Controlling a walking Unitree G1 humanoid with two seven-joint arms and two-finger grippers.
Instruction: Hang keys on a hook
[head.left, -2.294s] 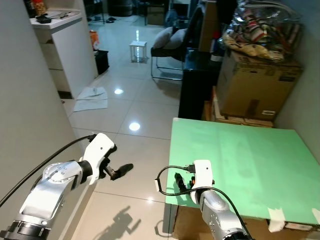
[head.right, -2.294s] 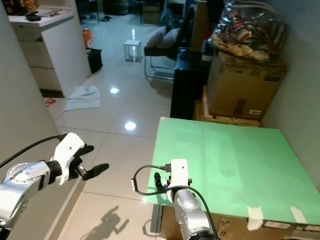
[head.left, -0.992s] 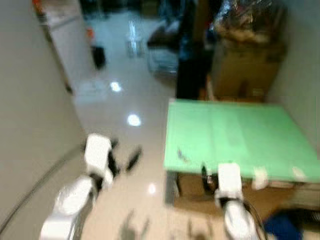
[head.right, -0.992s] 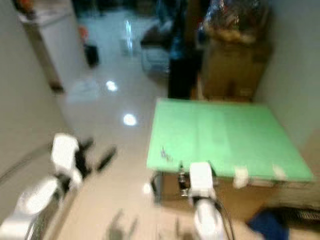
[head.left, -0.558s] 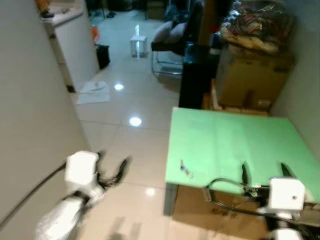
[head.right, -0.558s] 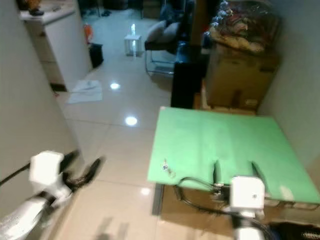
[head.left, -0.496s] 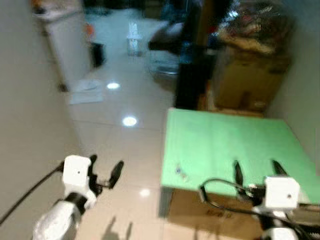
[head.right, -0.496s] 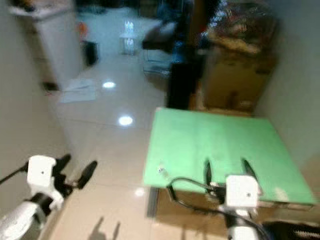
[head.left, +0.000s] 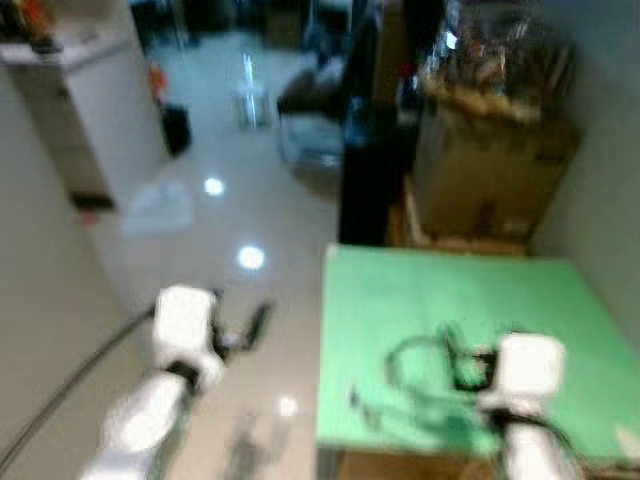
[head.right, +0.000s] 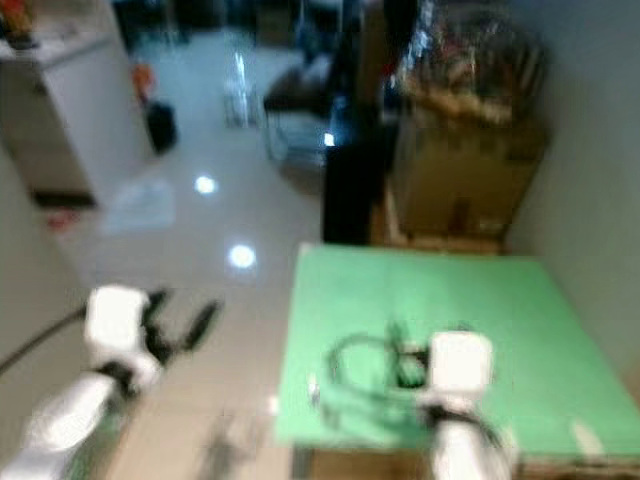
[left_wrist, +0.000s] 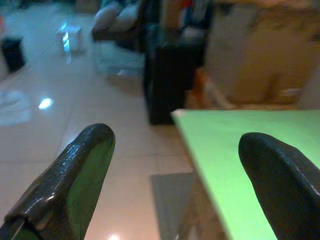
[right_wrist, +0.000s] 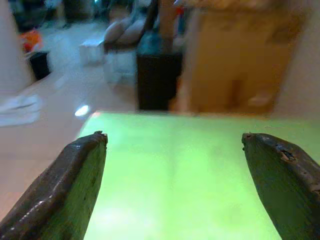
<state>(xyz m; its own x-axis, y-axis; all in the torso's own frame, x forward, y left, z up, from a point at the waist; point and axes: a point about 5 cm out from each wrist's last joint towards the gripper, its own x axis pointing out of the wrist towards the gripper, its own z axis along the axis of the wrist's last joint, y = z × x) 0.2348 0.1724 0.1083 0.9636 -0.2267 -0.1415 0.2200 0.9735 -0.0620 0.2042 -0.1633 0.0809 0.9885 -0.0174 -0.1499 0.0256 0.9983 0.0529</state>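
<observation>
Left eye view, blurred: the green table (head.left: 560, 300) has slid nearer, so the robot has stepped in. Right gripper (right_wrist: 175, 170) and left gripper (left_wrist: 170, 170) gape empty. Keys (head.left: 358, 405), lower centre, await pickup.

Both head views are smeared with motion blur; a small dark thing (head.left: 357, 405) near the green table's (head.left: 420, 300) front edge is too blurred to identify; the heap on the cardboard box (head.left: 490, 180) is unreadable.
</observation>
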